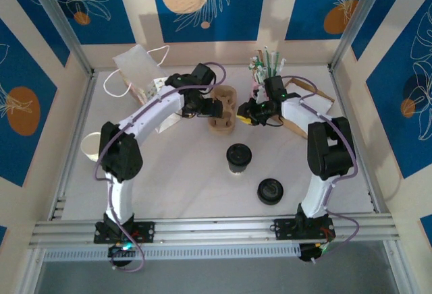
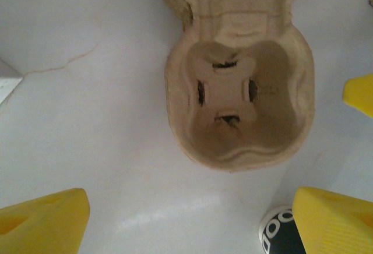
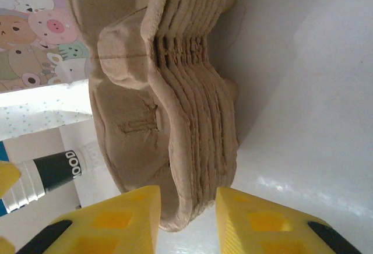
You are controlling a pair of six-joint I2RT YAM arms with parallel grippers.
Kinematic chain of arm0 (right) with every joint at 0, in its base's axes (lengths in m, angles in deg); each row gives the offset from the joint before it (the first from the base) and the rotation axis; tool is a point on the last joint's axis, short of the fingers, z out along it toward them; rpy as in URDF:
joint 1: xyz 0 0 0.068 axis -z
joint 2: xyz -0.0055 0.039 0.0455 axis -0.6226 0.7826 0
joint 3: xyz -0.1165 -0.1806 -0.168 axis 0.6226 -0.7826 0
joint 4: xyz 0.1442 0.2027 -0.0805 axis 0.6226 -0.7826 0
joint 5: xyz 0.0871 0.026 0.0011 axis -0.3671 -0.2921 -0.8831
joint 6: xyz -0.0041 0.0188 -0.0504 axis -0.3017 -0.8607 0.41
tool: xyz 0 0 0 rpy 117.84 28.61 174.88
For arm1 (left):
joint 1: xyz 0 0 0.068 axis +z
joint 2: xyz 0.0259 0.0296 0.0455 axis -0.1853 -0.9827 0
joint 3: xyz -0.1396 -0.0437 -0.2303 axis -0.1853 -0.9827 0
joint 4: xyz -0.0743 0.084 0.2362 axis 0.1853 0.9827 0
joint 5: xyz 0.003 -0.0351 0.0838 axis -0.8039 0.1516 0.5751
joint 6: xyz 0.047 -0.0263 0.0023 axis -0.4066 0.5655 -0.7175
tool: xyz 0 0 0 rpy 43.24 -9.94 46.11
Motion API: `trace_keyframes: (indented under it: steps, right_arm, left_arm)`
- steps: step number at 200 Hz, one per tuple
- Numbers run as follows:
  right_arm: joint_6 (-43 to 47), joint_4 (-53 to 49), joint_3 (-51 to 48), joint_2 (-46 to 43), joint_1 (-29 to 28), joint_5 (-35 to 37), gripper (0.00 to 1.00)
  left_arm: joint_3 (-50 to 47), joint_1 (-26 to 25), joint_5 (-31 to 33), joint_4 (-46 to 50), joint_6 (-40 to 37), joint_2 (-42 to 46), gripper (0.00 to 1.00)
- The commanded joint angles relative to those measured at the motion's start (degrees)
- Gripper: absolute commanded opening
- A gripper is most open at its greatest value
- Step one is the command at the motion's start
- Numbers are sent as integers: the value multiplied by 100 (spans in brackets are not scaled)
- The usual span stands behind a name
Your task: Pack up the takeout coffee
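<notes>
The left arm (image 1: 145, 122) and right arm (image 1: 317, 139) are stretched across the counter (image 1: 202, 186) and bent inward toward the stack of pulp carriers (image 1: 223, 108). The left end effector (image 2: 192, 207) is held spread wide above it. The right end effector (image 3: 187, 194) is held part open just short of its edge, not yet astride it. The takeout coffee (image 1: 238, 157) is stood upright, lid upward, mid-counter, apart from the carriers.

Takeout coffee (image 1: 238, 157): small white paper cup, black round lid fitted. It stands upright near the table's middle, slightly toward the near edge and well apart from every edge. In the left wrist view, its dark band (image 2: 277, 235) carries white lettering.
</notes>
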Motion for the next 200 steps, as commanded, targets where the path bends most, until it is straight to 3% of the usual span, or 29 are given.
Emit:
trace_keyframes:
  steps: [1,142,200]
  right_arm:
    - [10,229,185,152,-39,-257,31]
    - [-173,679,169,506,-72,-670,29]
    - [-221,729,122,514,-91,-746,28]
  left_arm:
    - [161,124,-310,-86,-162,-148,90]
    - [-6,232,-536,-342,-153,-385,90]
    - [-434,336,-1027,-804,23,-307,90]
